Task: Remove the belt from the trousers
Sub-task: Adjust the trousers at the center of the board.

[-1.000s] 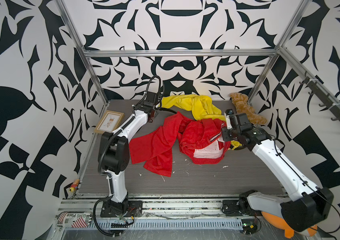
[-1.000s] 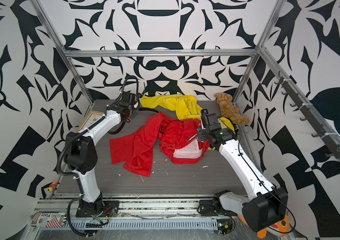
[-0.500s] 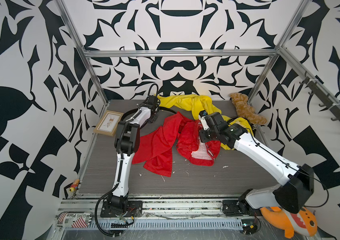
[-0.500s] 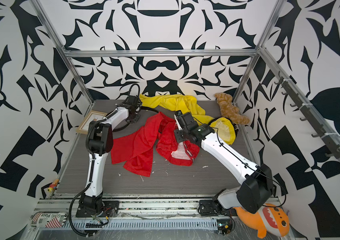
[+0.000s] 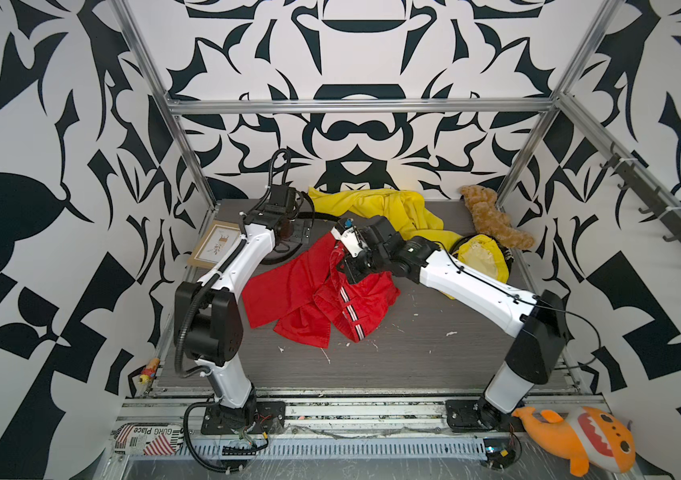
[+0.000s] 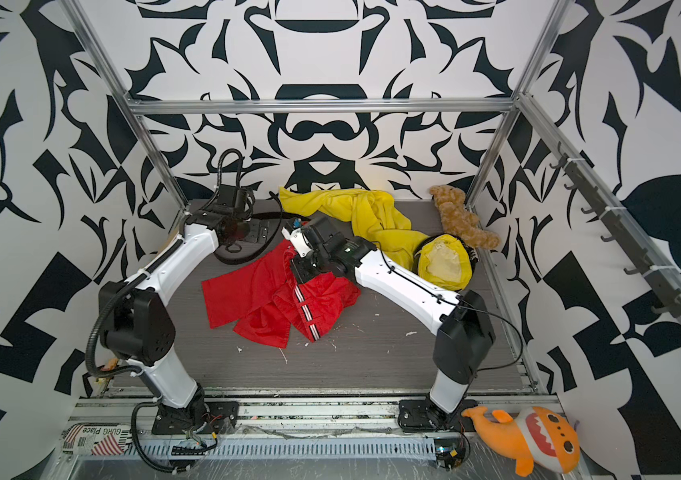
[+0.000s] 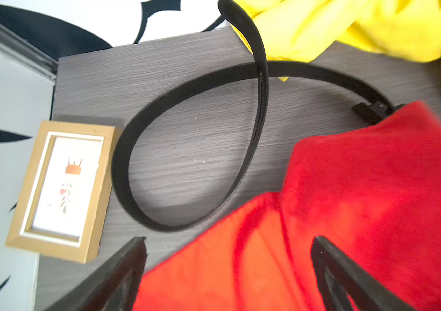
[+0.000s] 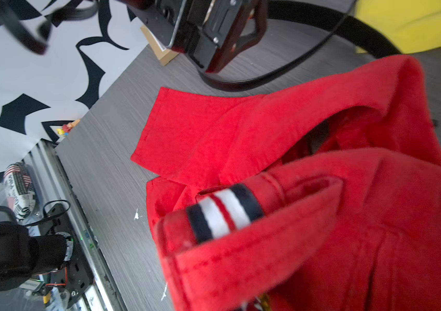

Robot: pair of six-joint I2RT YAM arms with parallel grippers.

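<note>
**Late stage of belt removal.** The long black flat belt (image 7: pixel 119 167) is shown lying in an open loop on the grey wood-grain tabletop (image 5: pixel 413 353), just ahead of the left gripper (image 7: pixel 228 242). That gripper's fingers are spread wide with nothing between them. A small wooden picture frame (image 7: pixel 52 246) is seen beside the loop, off to one side of that gripper.

The red trousers of soft cloth with red-white-black striped trim (image 5: pixel 285 291) are seen directly beneath and beside the same fingers. The right gripper (image 5: pixel 349 272) is pressed shut on the waist of the red trousers, which is held raised off the tabletop, as both top views suggest. Close before the right gripper, a striped belt loop (image 8: pixel 222 212) is seen empty, so the removal is judged essentially done.

The black buckle (image 7: pixel 367 110) is partly covered by the red hem. The far end passes against the plain bright yellow trousers (image 7: pixel 348 27); whether it is threaded there cannot be told. Left to do, by judgement: the waist to be let go and the belt cleared of cloth.
</note>
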